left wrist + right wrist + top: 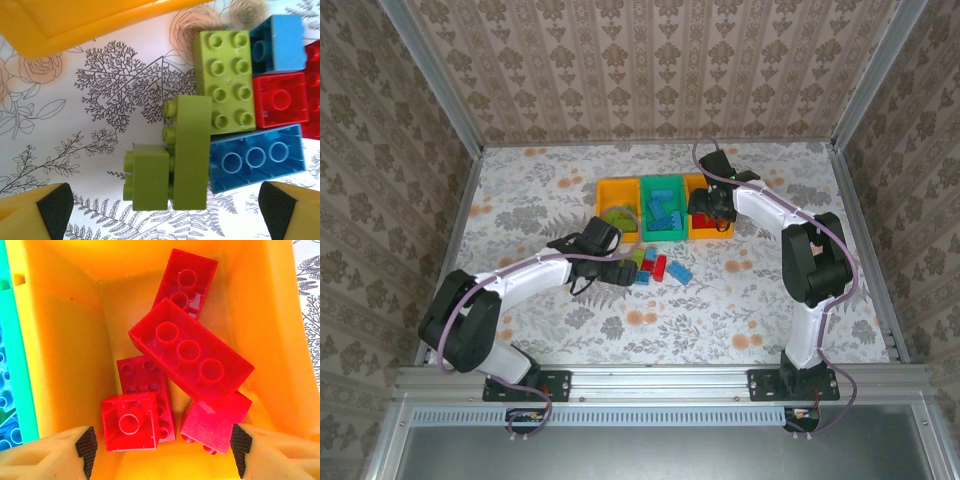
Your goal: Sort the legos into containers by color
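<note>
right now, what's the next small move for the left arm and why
Probably lower the left gripper and close on the two lime green bricks lying on their sides between its open jaws. They sit loose on the table, unsorted, and the orange bin holding green pieces is just beyond them.

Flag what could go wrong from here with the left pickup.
1. The open left gripper straddles a small lime brick and a longer lime brick lying together; closing may grab both or knock one loose.
2. The blue brick sits against the longer lime brick, so it could get dragged or pinched too.
</note>
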